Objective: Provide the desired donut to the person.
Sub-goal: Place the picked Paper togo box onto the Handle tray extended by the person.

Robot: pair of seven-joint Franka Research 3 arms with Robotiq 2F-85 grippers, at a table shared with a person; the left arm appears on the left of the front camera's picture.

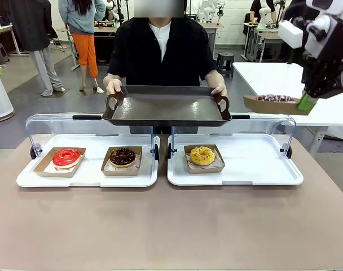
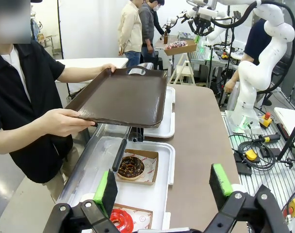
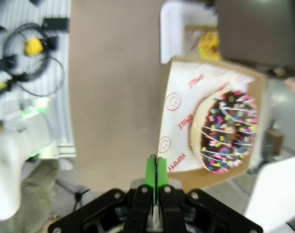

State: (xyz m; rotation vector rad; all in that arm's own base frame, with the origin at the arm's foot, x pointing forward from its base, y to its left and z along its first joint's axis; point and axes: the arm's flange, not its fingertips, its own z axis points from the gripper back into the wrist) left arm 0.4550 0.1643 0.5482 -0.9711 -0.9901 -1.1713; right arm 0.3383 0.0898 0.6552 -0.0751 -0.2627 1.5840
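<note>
The person [image 1: 160,51] in a black top stands at the far side and holds out a dark brown serving tray [image 1: 167,107] with both hands. My right gripper [image 1: 307,103] hangs to the right of that tray, shut on the edge of a cardboard tray [image 1: 276,105]. In it lies a chocolate donut with coloured sprinkles [image 1: 276,97]. The right wrist view shows the same donut [image 3: 225,131] on its printed paper and the shut gripper [image 3: 156,170] pinching the cardboard rim [image 3: 163,145]. My left gripper [image 2: 162,182] is open with nothing in it, off to the left of the left white tray.
Two white trays [image 1: 132,179] [image 1: 262,169] with raised clear lids lie on the table. They hold a red donut [image 1: 66,157], a chocolate donut [image 1: 122,156] and a yellow donut [image 1: 202,155], each in a cardboard tray. A white table [image 1: 273,73] stands behind at the right.
</note>
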